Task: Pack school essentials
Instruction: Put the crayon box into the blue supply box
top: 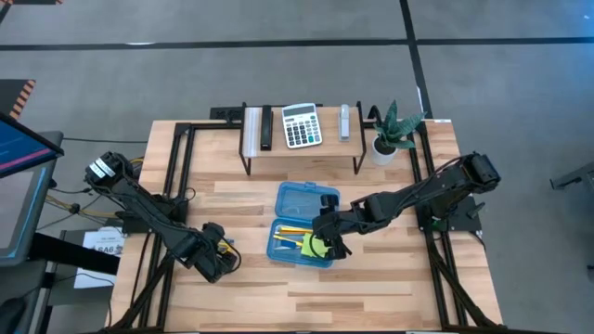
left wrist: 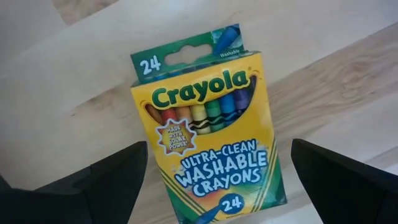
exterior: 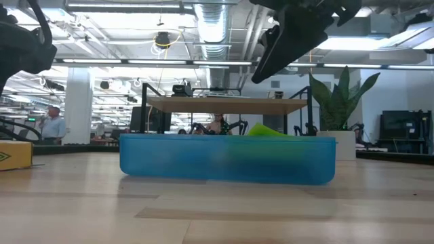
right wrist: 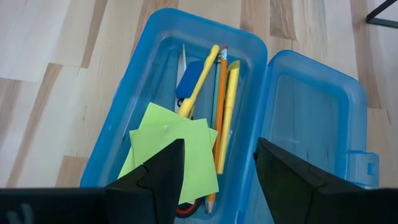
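So right pincer [right wrist: 214,168] hangs part open over the blue box [right wrist: 118,124]; left pincer [left wrist: 214,180] gapes wide above the crayon box [left wrist: 208,124] on the tabletop [left wrist: 323,37].

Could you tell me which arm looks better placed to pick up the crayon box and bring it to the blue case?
Probably the left. The left gripper hangs open right above the crayon box, fingers either side. The right gripper is over the blue case, above the sticky-note pad.

Overhead, straight down on the whole table [top: 371,278]; low camera level, close in front of the blue box [exterior: 227,159]; right wrist hangs just over that same box, sharing it; left wrist peers close down at the crayon box [left wrist: 208,124]
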You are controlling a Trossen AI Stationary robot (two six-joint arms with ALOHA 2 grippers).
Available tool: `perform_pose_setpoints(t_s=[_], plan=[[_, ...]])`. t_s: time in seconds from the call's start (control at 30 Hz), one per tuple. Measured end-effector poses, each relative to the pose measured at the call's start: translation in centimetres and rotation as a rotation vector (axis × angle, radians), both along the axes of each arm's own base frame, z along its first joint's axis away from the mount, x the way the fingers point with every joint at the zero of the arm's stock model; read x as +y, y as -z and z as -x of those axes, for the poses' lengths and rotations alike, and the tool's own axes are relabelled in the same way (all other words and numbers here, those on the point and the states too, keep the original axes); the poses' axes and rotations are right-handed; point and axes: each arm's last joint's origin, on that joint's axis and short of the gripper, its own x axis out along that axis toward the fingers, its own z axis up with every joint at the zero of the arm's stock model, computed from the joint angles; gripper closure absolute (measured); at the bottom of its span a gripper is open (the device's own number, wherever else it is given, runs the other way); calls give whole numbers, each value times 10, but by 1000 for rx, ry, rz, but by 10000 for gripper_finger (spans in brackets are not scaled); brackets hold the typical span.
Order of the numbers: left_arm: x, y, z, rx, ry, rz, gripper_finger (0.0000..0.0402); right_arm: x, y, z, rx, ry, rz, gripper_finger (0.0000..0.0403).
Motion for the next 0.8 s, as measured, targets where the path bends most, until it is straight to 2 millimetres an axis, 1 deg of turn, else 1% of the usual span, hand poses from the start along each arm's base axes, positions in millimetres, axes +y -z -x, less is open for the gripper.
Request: perform_pose_setpoints(t_s=[0.2,0.37,0.43,0.7,0.8], plan=[[-1,2,2,-10,-5,1,19,0,0,0,3,0,1,188],[-2,20,7,-48,-28,49,19,0,1,1,10,0,3,188],[-3,23,6,-69,-29,69,19,0,1,1,10,0,3,188],[-3,25,5,-102,-18,67,19,0,1,1,10,0,3,188],[-6,25,-1,-145,13,97,19,0,1,1,10,-1,4,188]])
